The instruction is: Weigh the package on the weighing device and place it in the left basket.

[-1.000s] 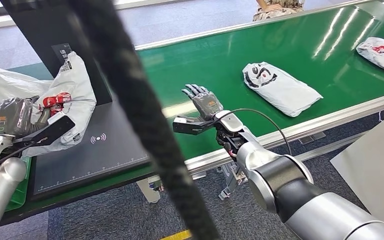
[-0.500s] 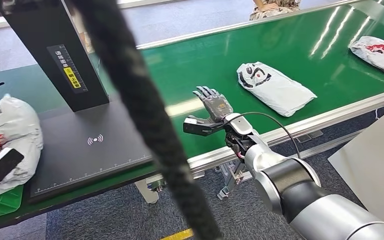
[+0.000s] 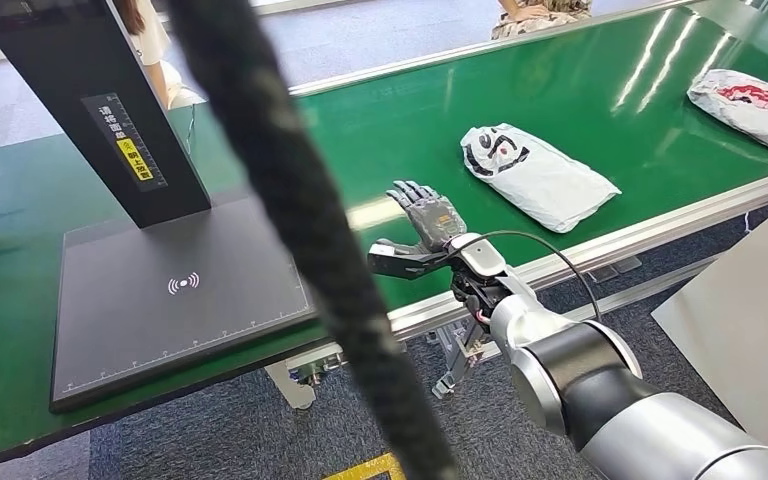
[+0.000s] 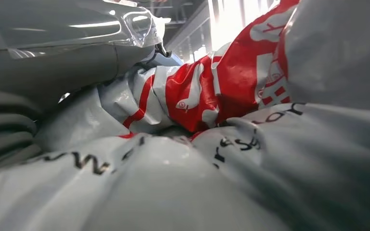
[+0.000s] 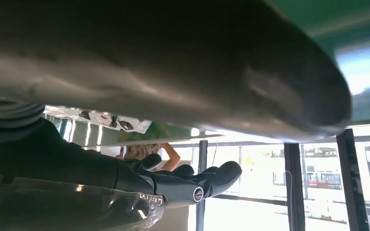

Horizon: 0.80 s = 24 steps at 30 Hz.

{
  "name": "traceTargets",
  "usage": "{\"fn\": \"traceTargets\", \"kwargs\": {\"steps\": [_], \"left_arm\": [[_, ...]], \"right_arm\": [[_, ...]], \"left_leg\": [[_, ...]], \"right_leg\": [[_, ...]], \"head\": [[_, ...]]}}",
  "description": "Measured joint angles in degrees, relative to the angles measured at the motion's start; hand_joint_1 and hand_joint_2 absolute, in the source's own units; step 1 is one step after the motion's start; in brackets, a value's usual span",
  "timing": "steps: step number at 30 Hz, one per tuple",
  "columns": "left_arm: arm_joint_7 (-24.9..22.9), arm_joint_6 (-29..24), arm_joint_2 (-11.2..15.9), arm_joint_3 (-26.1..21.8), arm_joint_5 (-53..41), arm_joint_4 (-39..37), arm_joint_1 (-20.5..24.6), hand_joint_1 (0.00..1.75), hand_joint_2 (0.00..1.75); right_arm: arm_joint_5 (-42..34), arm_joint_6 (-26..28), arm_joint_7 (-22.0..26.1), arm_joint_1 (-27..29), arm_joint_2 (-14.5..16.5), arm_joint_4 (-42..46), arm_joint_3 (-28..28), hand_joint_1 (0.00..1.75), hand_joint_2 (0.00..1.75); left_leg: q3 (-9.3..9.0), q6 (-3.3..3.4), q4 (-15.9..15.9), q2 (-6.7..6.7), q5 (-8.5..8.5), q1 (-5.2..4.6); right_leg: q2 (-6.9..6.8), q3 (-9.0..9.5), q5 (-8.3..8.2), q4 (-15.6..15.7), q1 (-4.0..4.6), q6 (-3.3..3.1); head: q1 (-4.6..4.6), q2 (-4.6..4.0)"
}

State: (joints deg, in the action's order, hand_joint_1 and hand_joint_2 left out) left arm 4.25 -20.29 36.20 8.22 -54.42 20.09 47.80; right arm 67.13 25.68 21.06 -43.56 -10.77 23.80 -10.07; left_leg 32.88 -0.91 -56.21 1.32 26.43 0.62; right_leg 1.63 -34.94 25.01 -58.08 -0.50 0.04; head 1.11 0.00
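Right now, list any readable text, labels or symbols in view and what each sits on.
Wireless-wave symbol, no words: on the flat black weighing platform, at.
Yellow and white label strip on the black upright post: characters too small to read.
Black letters on the grey plastic package: partial and distorted, unreadable.
White marks on its red printed patch: unreadable.
Black print on the white package on the green belt: a graphic, no legible words.

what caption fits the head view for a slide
Open right hand hovers over the green conveyor belt beside the bare black weighing platform, white printed package ahead.
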Motion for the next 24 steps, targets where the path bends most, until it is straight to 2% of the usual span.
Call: {"fn": "traceTargets", "kwargs": {"steps": [1, 2, 3, 10, 24], "left_arm": [[-0.3, 0.1, 0.4, -0.4, 0.0, 0.0, -0.3, 0.27, 0.87], [-0.6, 0.3, 0.6, -0.9, -0.1, 0.0, -0.5, 0.00, 0.44], [-0.9, 0.5, 0.7, -1.3, -0.3, 0.0, -0.7, 0.00, 0.00], [-1.3, 0.9, 0.2, -2.8, -2.6, 0.0, -1.2, 0.00, 0.00], [1.1, 0.7, -5.1, -2.8, -8.0, 0.1, 0.4, 0.00, 0.00]], "right_arm": [[0.0, 0.0, 0.0, 0.0, 0.1, 0.0, 0.0, 0.00, 0.00], [0.1, 0.0, 0.0, 0.0, 0.2, 0.0, 0.0, 0.00, 0.00], [0.2, 0.0, 0.0, 0.0, 0.3, 0.0, 0.0, 0.00, 0.00], [0.5, 0.0, 0.0, 0.1, 1.0, 0.0, 0.0, 0.00, 0.00], [1.6, -0.1, 0.0, 0.0, 1.6, 0.0, 0.2, 0.00, 0.00]], "left_leg": [[0.01, 0.00, 0.0, -0.02, 0.00, 0.00], [0.03, 0.00, 0.0, -0.03, 0.00, -0.01], [0.04, 0.00, 0.0, -0.04, 0.00, -0.02], [0.05, 0.00, 0.0, -0.24, 0.00, -0.06], [0.14, 0.03, -0.1, -0.67, -0.07, -0.05]], "right_leg": [[-0.02, 0.00, 0.00, 0.0, -0.01, 0.00], [-0.03, 0.00, 0.00, 0.0, -0.01, 0.00], [-0.05, 0.00, 0.00, 0.0, -0.02, 0.00], [-0.22, 0.01, 0.00, 0.0, -0.07, 0.01], [-0.66, 0.03, 0.01, 0.0, -0.07, 0.02]], "head": [[0.00, 0.00], [0.00, 0.00], [0.00, 0.00], [0.00, 0.00], [0.00, 0.00]]}}
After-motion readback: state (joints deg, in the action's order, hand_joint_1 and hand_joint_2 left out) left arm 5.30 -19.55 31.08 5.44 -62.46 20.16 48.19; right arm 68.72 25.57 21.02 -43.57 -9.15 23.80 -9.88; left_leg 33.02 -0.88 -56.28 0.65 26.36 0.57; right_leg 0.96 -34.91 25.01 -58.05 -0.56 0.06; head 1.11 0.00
